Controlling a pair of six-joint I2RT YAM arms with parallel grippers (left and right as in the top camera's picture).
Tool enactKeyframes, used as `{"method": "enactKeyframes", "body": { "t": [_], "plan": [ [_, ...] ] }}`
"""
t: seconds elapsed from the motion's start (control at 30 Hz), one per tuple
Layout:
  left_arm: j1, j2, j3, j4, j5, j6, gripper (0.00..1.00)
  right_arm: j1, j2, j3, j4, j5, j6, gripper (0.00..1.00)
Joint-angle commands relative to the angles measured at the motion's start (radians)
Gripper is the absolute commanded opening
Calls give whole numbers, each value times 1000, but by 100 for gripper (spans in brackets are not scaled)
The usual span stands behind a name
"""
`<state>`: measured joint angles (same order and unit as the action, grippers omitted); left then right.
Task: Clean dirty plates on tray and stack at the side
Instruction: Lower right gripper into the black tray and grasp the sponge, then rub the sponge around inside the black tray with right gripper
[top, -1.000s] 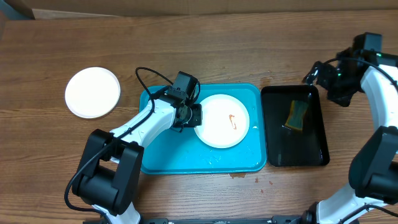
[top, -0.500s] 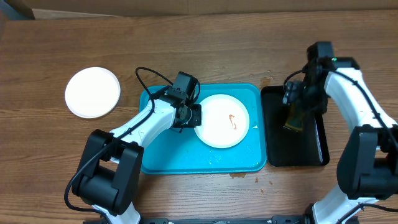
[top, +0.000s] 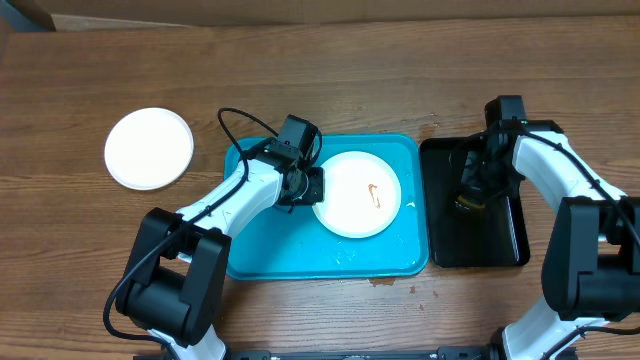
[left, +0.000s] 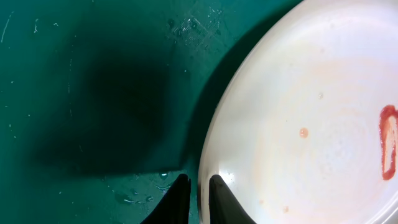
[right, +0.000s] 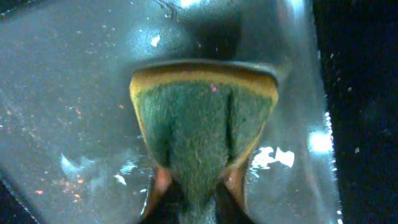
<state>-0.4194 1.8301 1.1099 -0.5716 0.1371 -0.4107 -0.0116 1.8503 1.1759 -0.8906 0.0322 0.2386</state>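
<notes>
One white plate (top: 357, 194) with a red sauce smear (top: 375, 193) lies in the turquoise tray (top: 270, 250). My left gripper (top: 312, 188) is shut on this plate's left rim. In the left wrist view its fingertips (left: 198, 188) pinch the rim of the plate (left: 298, 124), one tip over the tray (left: 93, 93). A second white plate (top: 149, 148) sits on the table at far left. My right gripper (top: 474, 192) is down in the black tray, shut on a green and yellow sponge (right: 202, 130), which bulges between its fingers (right: 196, 185).
The narrow black tray (top: 500, 250) stands right of the turquoise one, its floor wet (right: 74, 112). Small drops lie on the wood at the turquoise tray's front right corner (top: 380, 282). A cardboard edge runs along the back of the table (top: 300, 20).
The right arm has swung in from the far right, come down into the black tray and closed on the sponge. The left arm and the plate have not moved.
</notes>
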Motion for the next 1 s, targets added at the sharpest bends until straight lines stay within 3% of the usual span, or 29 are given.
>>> {"method": "enactKeyframes", "body": {
  "t": [0.0,0.07,0.13,0.17,0.27,0.47,0.5,0.53,0.57,0.7,0.77,0.8,0.87,0.97],
  "plan": [
    [0,-32,21,0,-10,21,14,2,-21,-12,8,-8,4,5],
    [0,-32,21,0,-10,22,13,1,-21,-12,11,-7,4,10],
    [0,-32,21,0,-10,22,13,1,-21,-12,24,-7,3,50],
    [0,-32,21,0,-10,22,13,1,-21,-11,31,-8,3,59],
    [0,-32,21,0,-10,22,13,1,-21,-5,55,-7,0,66],
    [0,-32,21,0,-10,22,13,1,-21,-1,105,-7,0,56],
    [0,-32,20,0,-10,22,13,1,-21,-1,111,-7,0,49],
    [0,-32,21,0,-10,22,13,1,-21,-1,114,-7,0,21],
    [0,-32,21,0,-10,22,13,1,-21,-1,113,-8,0,4],
    [0,-32,21,0,-10,22,13,8,-21,-2,65,-20,1,5],
    [0,-32,21,0,-10,22,13,12,-21,-3,38,-39,1,28],
    [0,-32,21,0,-10,22,13,14,-21,-3,28,-46,1,32],
    [0,-32,21,0,-10,22,13,18,-21,-3,26,-50,1,31],
    [0,-32,21,0,-10,22,13,27,-21,-2,31,-68,0,4]
  ]
}}
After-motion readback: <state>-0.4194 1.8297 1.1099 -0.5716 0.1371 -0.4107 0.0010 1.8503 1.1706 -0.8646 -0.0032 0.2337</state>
